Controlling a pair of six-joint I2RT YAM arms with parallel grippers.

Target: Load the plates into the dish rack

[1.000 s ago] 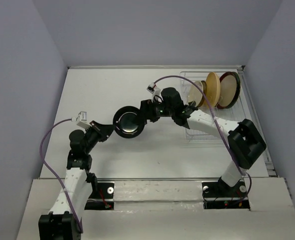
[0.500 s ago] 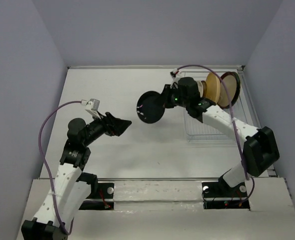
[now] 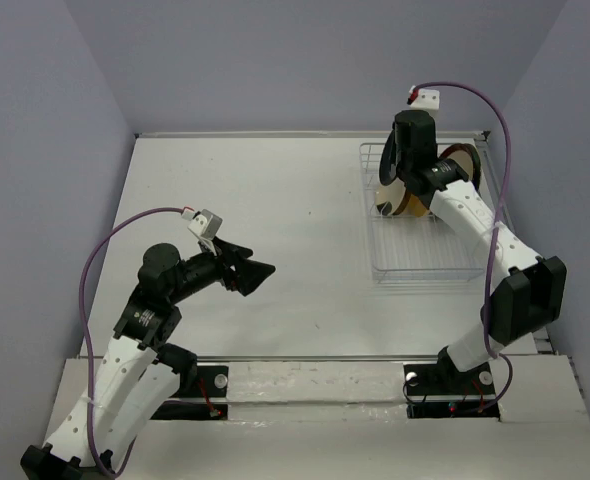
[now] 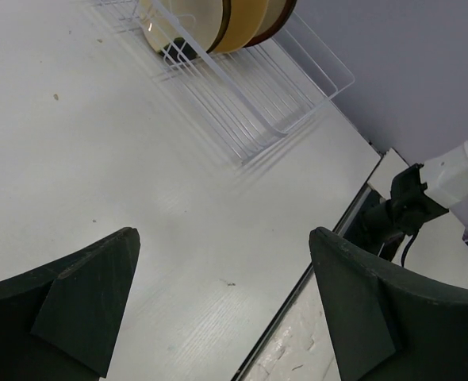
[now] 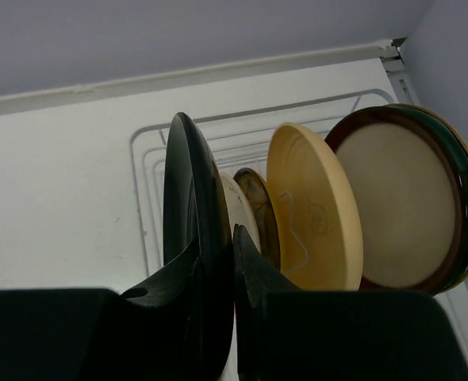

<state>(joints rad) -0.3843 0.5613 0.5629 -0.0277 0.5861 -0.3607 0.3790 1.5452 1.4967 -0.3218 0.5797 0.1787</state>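
My right gripper (image 5: 216,240) is shut on the rim of a dark plate (image 5: 188,182), held upright and edge-on over the left part of the dish rack (image 3: 425,262). Standing in the rack to its right are a cream plate (image 5: 246,218), a small brown patterned plate (image 5: 262,208), an orange-yellow plate (image 5: 313,206) and a red-rimmed beige plate (image 5: 397,202). From above, the right gripper (image 3: 397,188) hides most of the dark plate. My left gripper (image 3: 253,268) hangs open over bare table, far from the rack, with nothing between its fingers (image 4: 91,302).
The rack's near half (image 4: 250,103) shows only bare wires. The back wall and the right wall stand close to the rack. The table's near edge (image 4: 329,246) and the right arm's base (image 4: 408,206) appear in the left wrist view.
The left gripper let go of the dark plate, opened and rose. The right gripper shut on that plate and carried it from mid-table over the rack.
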